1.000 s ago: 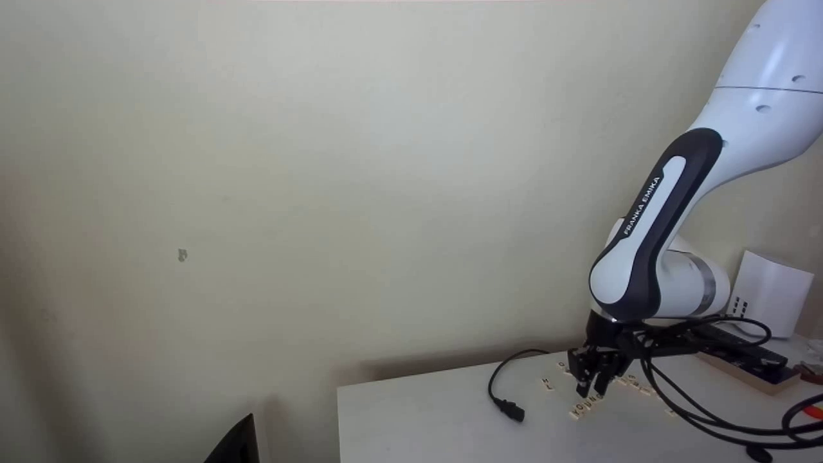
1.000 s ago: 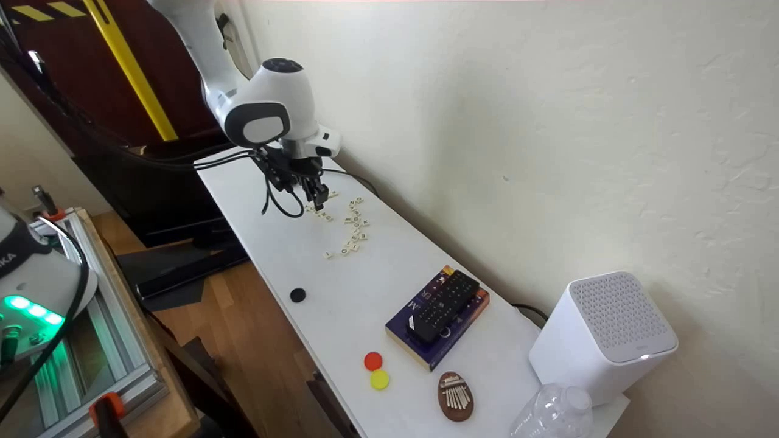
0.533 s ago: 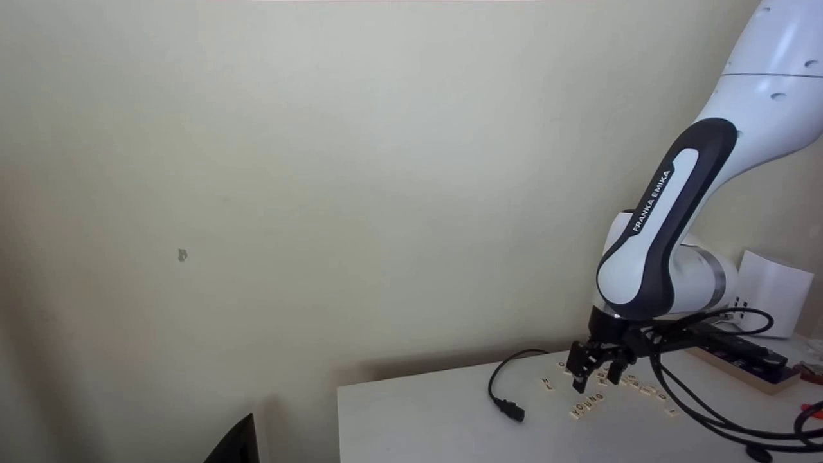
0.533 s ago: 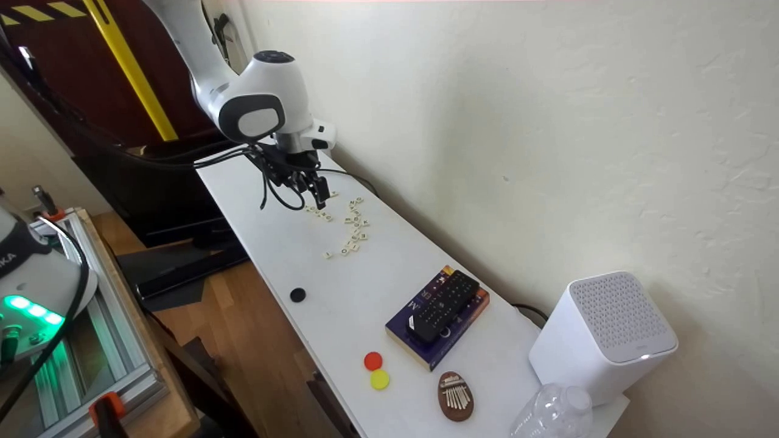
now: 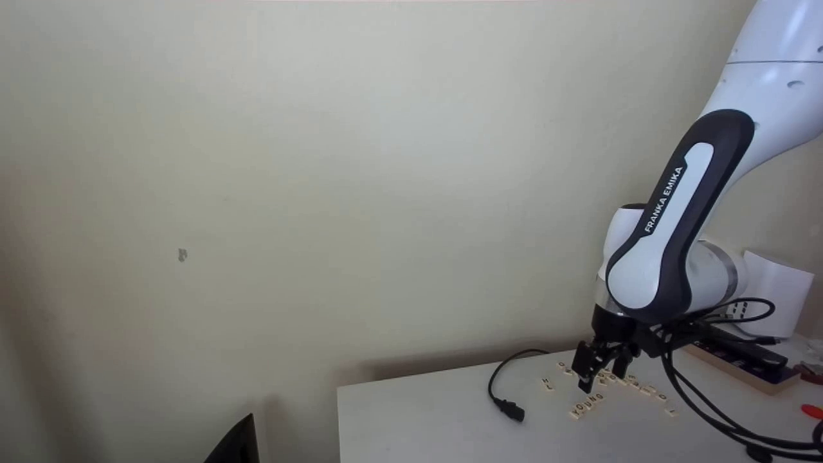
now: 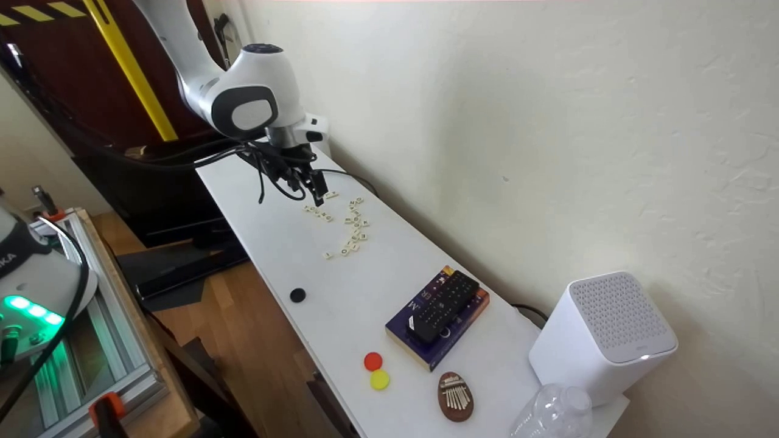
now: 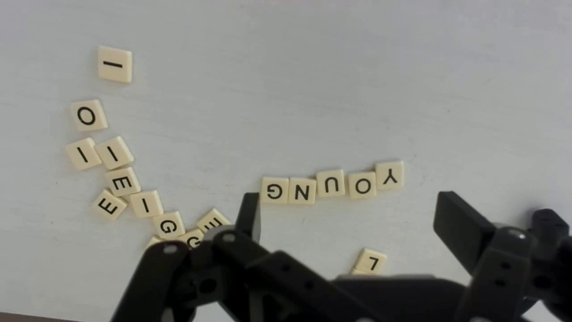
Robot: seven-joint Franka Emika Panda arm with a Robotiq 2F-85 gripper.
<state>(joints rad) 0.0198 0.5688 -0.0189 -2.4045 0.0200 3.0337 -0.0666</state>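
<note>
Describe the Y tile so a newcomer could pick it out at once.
On the white table, find the row of five lettered tiles spelling YOUNG, upside down in the wrist view. The Y tile ends that row on the right there, the only one of the five with a forked letter.

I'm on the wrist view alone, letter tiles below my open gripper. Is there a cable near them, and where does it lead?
Observer: A black cable with a plug lies near the tiles, running back toward the wall.
Operator: Anything bulkier sharing the table with them?
Observer: Yes, a book, with a black remote control lying on top.
Operator: And small loose things for the gripper to avoid?
Observer: A red disc and a yellow disc lie side by side near the book.
</note>
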